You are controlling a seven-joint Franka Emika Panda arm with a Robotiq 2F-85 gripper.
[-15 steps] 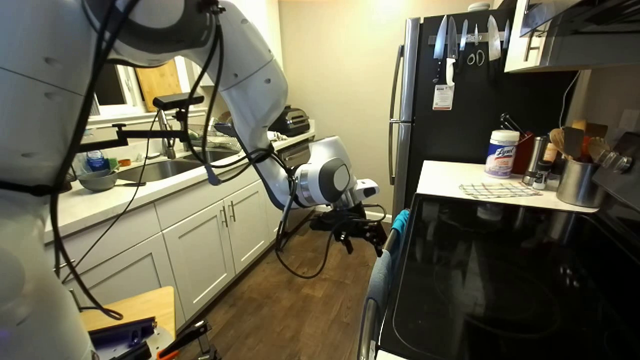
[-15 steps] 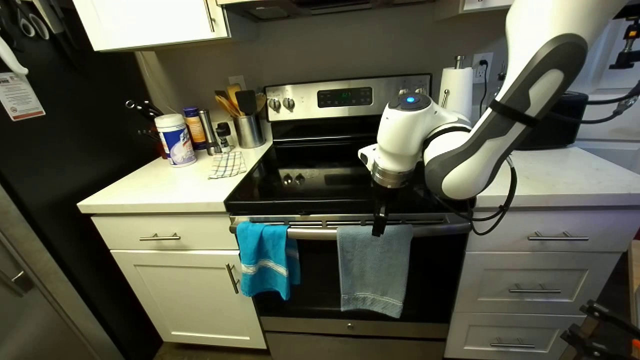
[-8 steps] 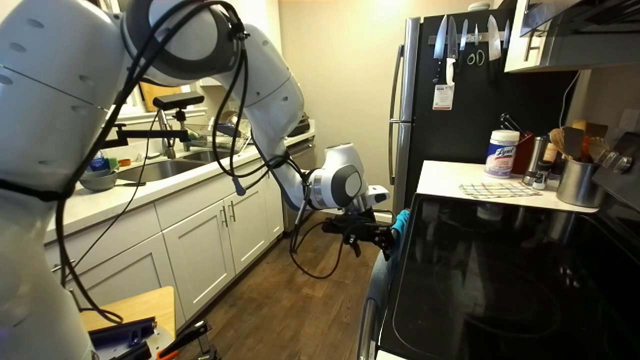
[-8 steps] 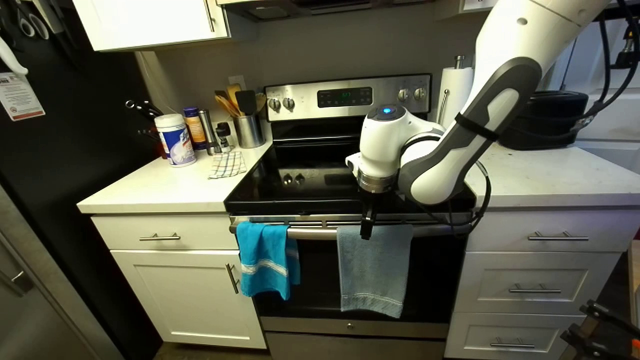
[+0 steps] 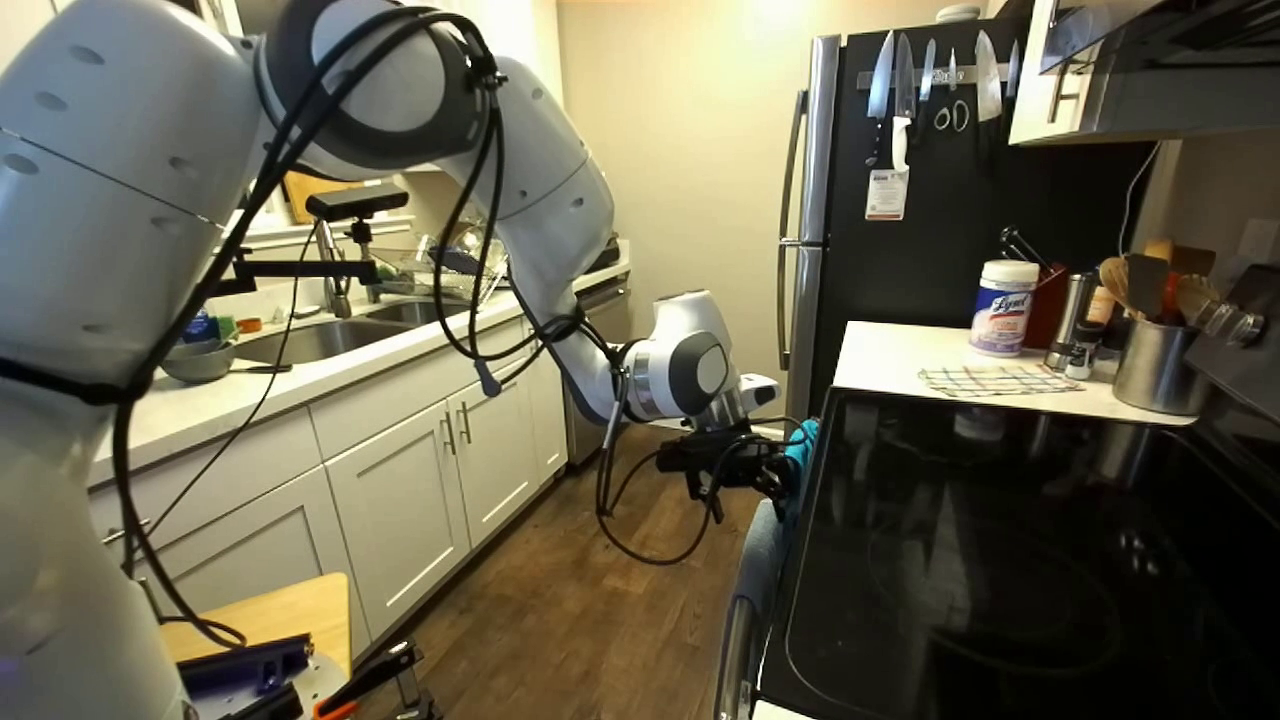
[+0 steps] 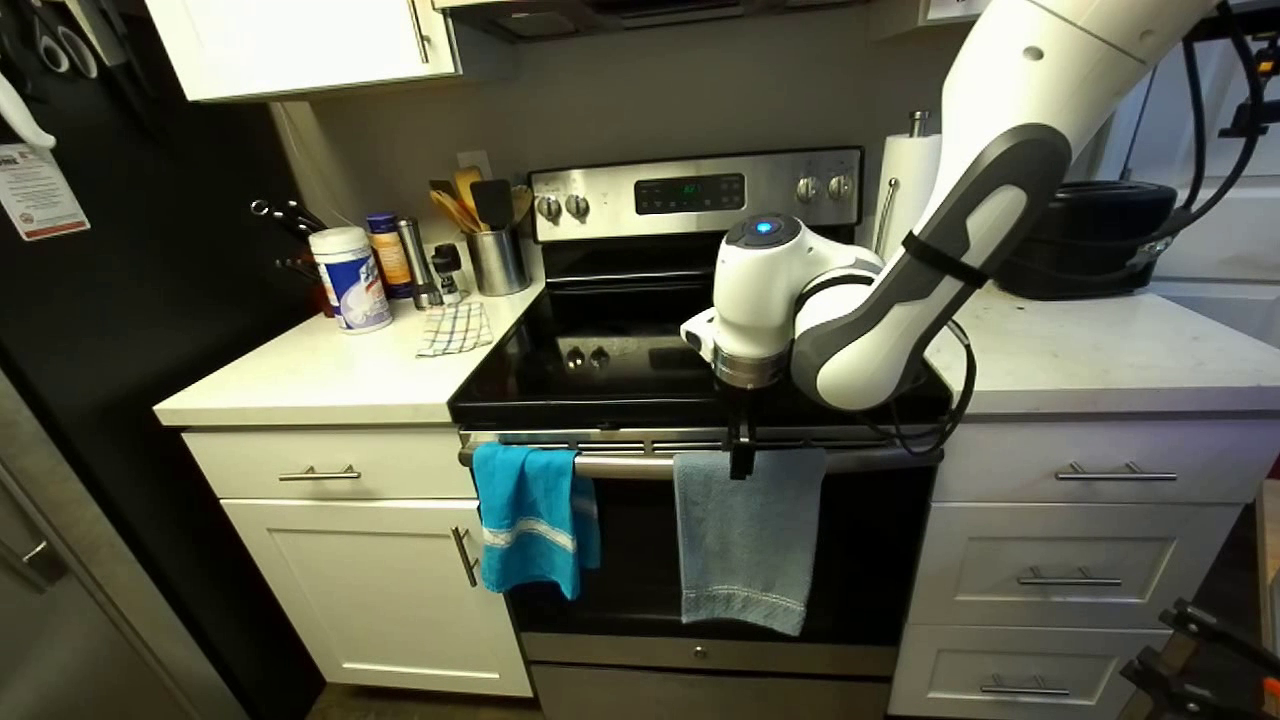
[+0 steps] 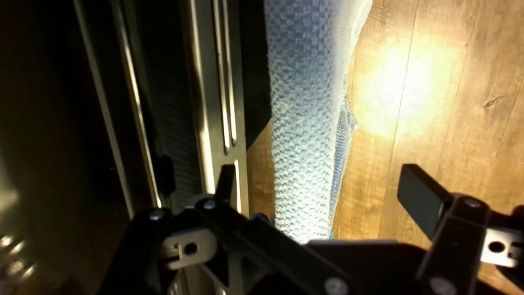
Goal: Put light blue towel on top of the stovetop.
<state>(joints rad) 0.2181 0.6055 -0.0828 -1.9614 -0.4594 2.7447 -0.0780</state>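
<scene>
The light blue towel point(image 6: 750, 540) hangs limp over the oven door handle, below the front edge of the stovetop point(image 6: 610, 375). It also shows in another exterior view point(image 5: 757, 560) and in the wrist view point(image 7: 305, 123). The glossy black stovetop point(image 5: 960, 570) is bare in that exterior view. My gripper point(image 7: 323, 188) is open and empty. In the wrist view its fingers stand on either side of the towel's folded top, apart from it. One finger overlaps the oven's metal front edge and the other is over the floor. In the exterior views my gripper point(image 6: 741, 460) point(image 5: 750, 503) is at the handle.
A brighter blue towel point(image 6: 530, 520) with a white stripe hangs on the same handle point(image 6: 625, 467). A checked cloth point(image 6: 455, 330), a wipes tub point(image 6: 350, 280) and a utensil holder point(image 6: 498, 262) stand on the counter beside the stove. The black refrigerator point(image 5: 980, 210) is behind it.
My gripper has moved along the oven handle toward the refrigerator side and slightly down, with most of the motion in the earlier half second. It stays open. The towels have not moved.
</scene>
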